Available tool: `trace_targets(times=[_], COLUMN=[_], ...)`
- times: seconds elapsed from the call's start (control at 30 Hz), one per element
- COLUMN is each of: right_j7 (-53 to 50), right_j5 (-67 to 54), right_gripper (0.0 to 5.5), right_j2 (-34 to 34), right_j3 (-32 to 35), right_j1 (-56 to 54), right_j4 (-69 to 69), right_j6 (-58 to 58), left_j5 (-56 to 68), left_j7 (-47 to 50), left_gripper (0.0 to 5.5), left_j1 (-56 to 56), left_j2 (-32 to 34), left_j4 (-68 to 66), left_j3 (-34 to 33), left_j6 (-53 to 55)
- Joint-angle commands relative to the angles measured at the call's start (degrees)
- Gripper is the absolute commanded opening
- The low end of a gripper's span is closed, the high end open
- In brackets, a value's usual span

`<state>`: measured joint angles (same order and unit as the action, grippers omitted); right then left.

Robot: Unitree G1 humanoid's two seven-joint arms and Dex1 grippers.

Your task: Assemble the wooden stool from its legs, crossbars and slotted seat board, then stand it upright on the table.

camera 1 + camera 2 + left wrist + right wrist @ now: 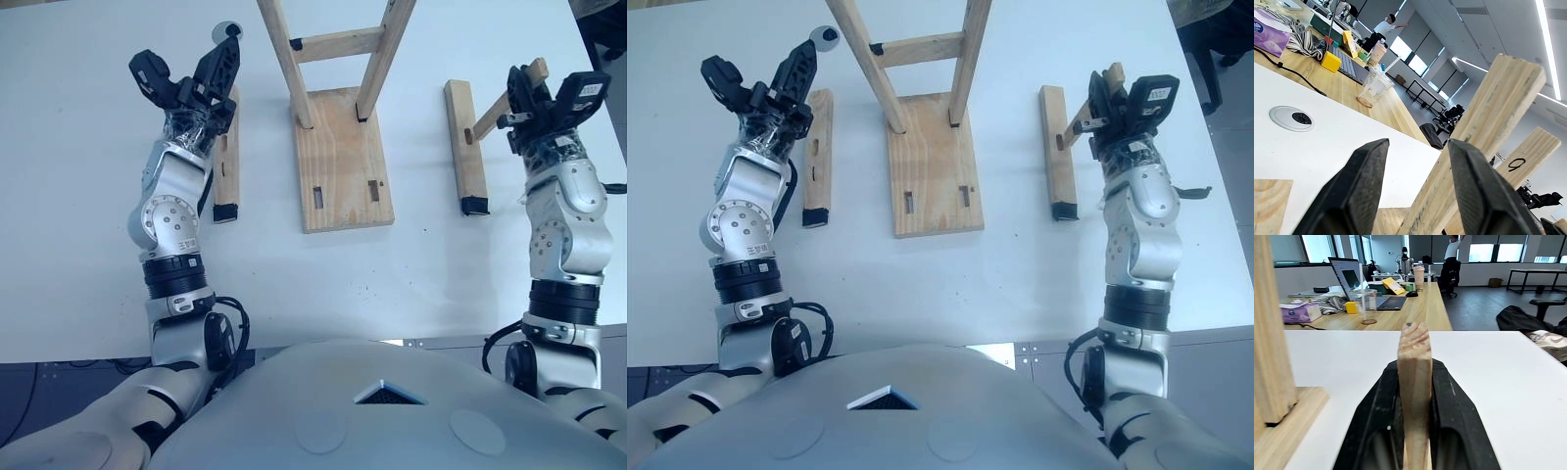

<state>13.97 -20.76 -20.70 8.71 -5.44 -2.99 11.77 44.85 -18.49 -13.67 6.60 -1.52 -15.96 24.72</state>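
Observation:
The slotted seat board (343, 186) lies flat at the table's middle, with two legs (284, 54) standing in its far slots and a crossbar (338, 44) joining them. One loose leg (227, 162) lies to the board's left. Just above that leg's far end my left gripper (186, 67) is open and holds nothing; its fingers (1366, 191) stand partly apart. A second loose leg (460, 147) lies to the right, and a crossbar (490, 117) is held over it, its lower end beside the leg's open slot. My right gripper (526, 93) is shut on that crossbar's upper end (1414, 362).
A round metal cable grommet (227, 29) is set in the white table (78, 245) just beyond my left gripper. Bare table surface lies in front of the seat board, up to the near edge. A wooden desk (1420, 308) with clutter stands behind the table.

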Motion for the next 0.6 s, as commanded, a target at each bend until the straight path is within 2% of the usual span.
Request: trace_targets(times=[0.03,0.3,0.6], right_j7=[0.58,0.51,-3.15], right_j5=[0.55,1.80,1.72], right_gripper=[0.40,0.40,0.40], right_j2=[1.22,3.06,9.24], right_j3=[0.05,0.00,0.64], right_j1=[-0.51,1.07,5.79], right_j4=[-0.22,4.12,6.64], right_j6=[0.34,-0.43,-1.89], left_j5=[-0.98,-1.78,-2.38], left_j7=[0.64,0.83,1.39], left_gripper=[2.18,2.18,2.18], left_j1=[-0.82,-1.28,-1.50], left_j2=[0.04,0.17,0.75], left_j4=[-0.56,-1.60,-2.09], left_j3=[-0.02,-0.13,-0.22], left_j6=[0.48,0.66,1.72])
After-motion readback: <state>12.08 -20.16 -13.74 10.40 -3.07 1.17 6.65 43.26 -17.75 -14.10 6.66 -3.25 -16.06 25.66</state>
